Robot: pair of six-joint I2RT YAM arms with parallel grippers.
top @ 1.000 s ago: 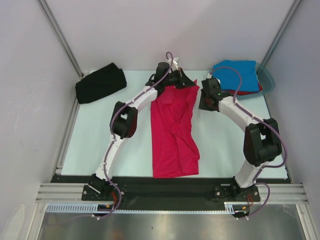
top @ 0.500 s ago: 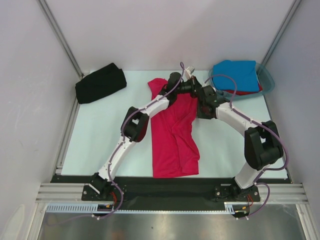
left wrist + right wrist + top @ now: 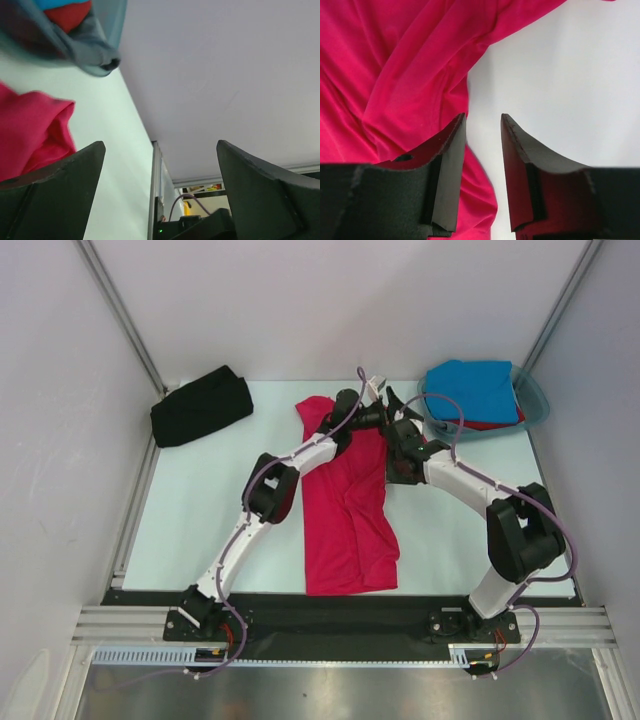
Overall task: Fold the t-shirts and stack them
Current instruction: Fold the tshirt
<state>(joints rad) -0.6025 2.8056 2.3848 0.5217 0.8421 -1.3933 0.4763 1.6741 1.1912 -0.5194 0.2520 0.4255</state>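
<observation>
right gripper [image 3: 483, 118] is hanging over the pink shirt's [image 3: 345, 515] right edge about midway along, jaws a narrow gap apart with nothing in them, cloth under one finger [image 3: 445, 170] and bare table [image 3: 570, 100] under the other. shirt lies mid-table, long axis running near to far, hem toward the bases [image 3: 195, 618]. left gripper [image 3: 160, 147] is wide open and empty by the shirt's far right corner but aimed off toward the tub [image 3: 535, 400], so i'd say the right one's better placed for the next grab.
</observation>
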